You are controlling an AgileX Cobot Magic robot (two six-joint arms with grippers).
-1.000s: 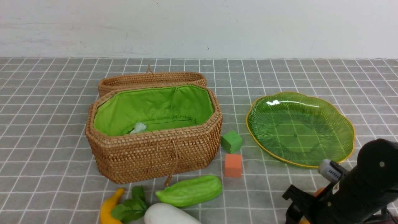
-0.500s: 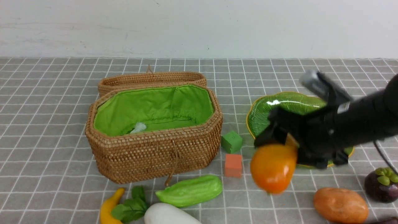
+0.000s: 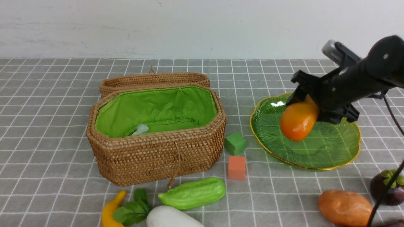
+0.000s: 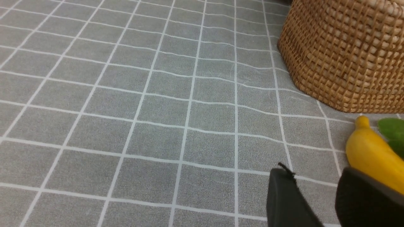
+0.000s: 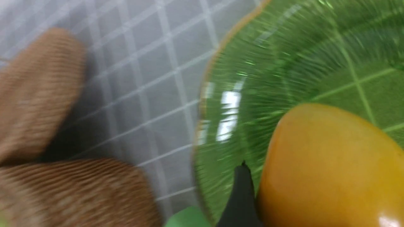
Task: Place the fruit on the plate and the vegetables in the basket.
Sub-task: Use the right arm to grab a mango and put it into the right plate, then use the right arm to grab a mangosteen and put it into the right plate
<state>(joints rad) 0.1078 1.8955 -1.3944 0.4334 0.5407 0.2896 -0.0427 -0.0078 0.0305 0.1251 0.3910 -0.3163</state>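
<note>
My right gripper (image 3: 305, 105) is shut on the orange-yellow mango (image 3: 298, 121) and holds it just above the left part of the green plate (image 3: 331, 148). In the right wrist view the mango (image 5: 328, 167) fills the jaws over the plate (image 5: 284, 63). The open basket (image 3: 157, 157) stands at the left. In front of it lie the banana (image 3: 110, 209), gourd (image 3: 192, 193) and radish (image 3: 170, 217). The potato (image 3: 344, 208) and mangosteen (image 3: 386, 187) lie at the front right. My left gripper (image 4: 318, 189) is open and empty beside the banana (image 4: 372, 154).
A green cube (image 3: 235, 143) and an orange cube (image 3: 236, 167) sit between basket and plate. The wicker lid (image 3: 154, 79) leans behind the basket. A white scrap (image 3: 140, 129) lies inside it. The right arm's cable (image 3: 383, 195) hangs over the front right corner.
The right arm has risen from the front right with the mango and carried it back and up over the plate. The potato and mangosteen now show.
</note>
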